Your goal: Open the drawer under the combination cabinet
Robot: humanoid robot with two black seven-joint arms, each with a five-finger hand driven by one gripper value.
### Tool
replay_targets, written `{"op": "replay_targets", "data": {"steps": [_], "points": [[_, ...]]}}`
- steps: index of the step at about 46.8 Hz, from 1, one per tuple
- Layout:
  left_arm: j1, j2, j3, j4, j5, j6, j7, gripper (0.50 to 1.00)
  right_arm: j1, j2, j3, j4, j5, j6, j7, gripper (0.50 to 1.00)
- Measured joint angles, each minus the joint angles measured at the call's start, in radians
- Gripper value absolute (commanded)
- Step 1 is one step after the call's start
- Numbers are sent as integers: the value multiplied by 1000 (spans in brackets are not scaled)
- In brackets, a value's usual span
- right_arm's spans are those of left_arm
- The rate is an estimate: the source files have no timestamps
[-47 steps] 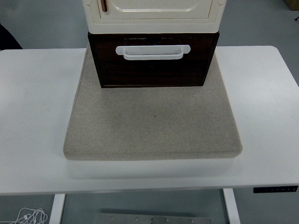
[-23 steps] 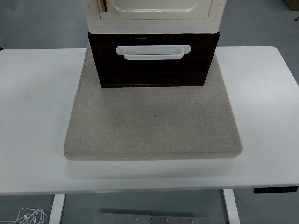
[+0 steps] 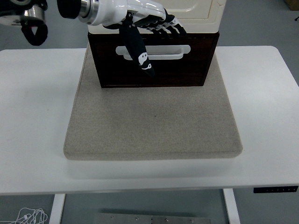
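Note:
A dark brown drawer (image 3: 177, 72) with a white bar handle (image 3: 170, 52) sits under a cream cabinet (image 3: 198, 11) at the back of the table. My left hand (image 3: 158, 41) reaches in from the upper left, in front of the drawer's top left part. Its fingers (image 3: 170, 25) are spread along the drawer's upper edge and hold nothing. The black thumb (image 3: 140, 53) hangs down across the left part of the handle. Whether it touches the handle cannot be told. The right hand is out of view.
The cabinet stands on a beige mat (image 3: 154, 123) that covers the middle of the white table (image 3: 37, 107). Bare tabletop lies on both sides of the mat. A control panel (image 3: 275, 189) sits on the table's front right edge.
My left arm and hand have come into view from the upper left and now hang in front of the drawer handle. The drawer and cabinet have not moved.

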Motion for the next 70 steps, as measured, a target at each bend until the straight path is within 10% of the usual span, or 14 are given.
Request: {"op": "replay_targets", "data": {"steps": [17,70], "points": [[57,-109,29,71,-14,151,152,1000,0,0,0,0,0,0,0,926],[142,-177,30,202,-20,174,180,1000,1,0,0,0,0,0,0,926]]}}
